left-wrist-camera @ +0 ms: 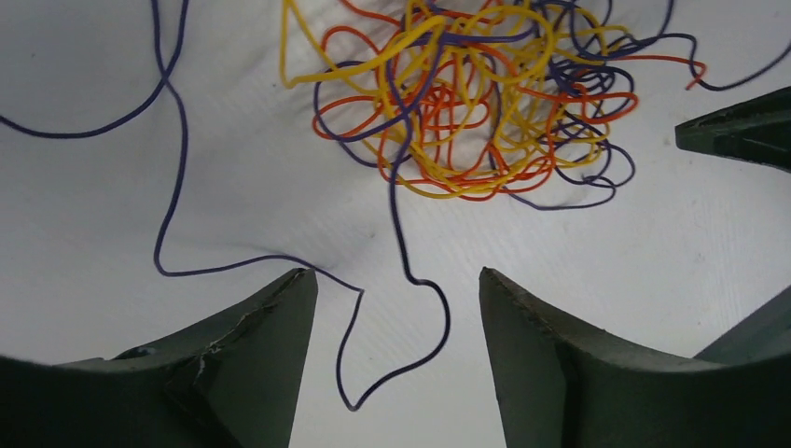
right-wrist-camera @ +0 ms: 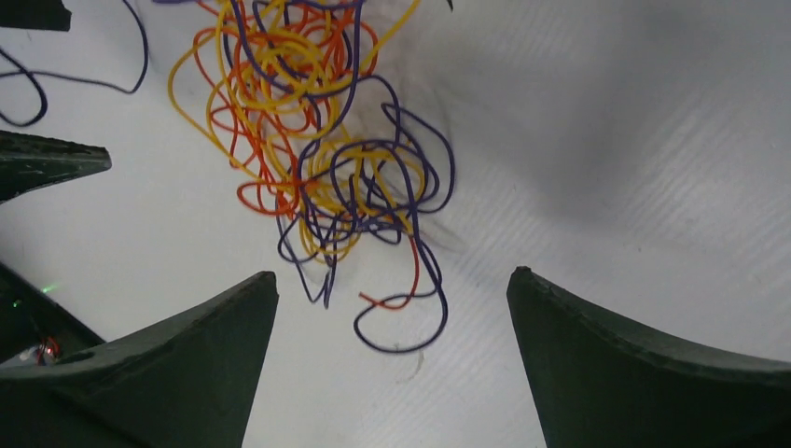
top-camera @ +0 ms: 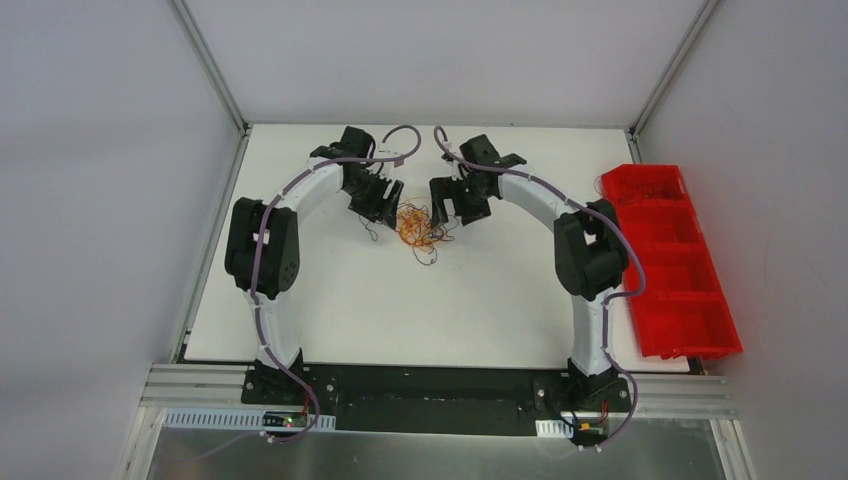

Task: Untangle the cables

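Observation:
The cables point(top-camera: 414, 226) are a small ball of thin orange, yellow, red and dark purple wires at the middle back of the white table. My left gripper point(top-camera: 381, 204) is just left of the ball, open and empty. In the left wrist view the ball point(left-wrist-camera: 471, 98) lies ahead, and a loose purple strand point(left-wrist-camera: 396, 327) loops between my fingers. My right gripper point(top-camera: 446, 204) is just right of the ball, open and empty. In the right wrist view the ball point(right-wrist-camera: 308, 140) lies ahead, with a purple and red loop point(right-wrist-camera: 410, 313) between my fingers.
A red divided bin point(top-camera: 668, 260) stands along the table's right edge, its far compartment holding several thin wires. A long purple strand point(left-wrist-camera: 168, 140) trails left of the ball. White walls and a metal frame enclose the table point(top-camera: 330, 320).

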Available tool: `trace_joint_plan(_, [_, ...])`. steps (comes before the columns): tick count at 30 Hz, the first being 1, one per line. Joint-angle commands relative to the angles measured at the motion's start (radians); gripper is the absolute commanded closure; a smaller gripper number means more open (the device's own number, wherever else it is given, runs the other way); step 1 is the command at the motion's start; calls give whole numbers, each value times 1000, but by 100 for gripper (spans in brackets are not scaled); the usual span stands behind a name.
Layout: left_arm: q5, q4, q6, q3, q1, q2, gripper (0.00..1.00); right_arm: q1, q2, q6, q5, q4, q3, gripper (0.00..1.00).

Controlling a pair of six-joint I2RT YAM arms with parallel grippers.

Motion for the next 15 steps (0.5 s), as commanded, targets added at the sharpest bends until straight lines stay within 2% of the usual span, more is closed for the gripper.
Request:
trace_joint_plan(1, [-126, -1, 14, 33, 7, -11, 41, 44, 52, 101, 85, 133, 56, 4])
trace_joint_plan(3, [-123, -3, 6, 18, 16, -36, 61, 63, 84, 131, 101, 135, 65, 10])
trace_joint_plan(5, [-71, -14, -24, 15, 39, -86, 100, 79, 105, 131, 117, 137, 61, 16])
trace_joint_plan(9, [135, -44, -127, 44, 97, -251, 100, 94, 102, 112, 173, 161, 0, 32])
trace_joint_plan(12, [179, -42, -128, 87, 103, -400, 100, 110, 89, 56, 218, 174, -39, 46])
trace_joint_plan(15, [209, -42, -139, 191, 124, -493, 100, 119, 96, 25, 240, 149, -42, 54])
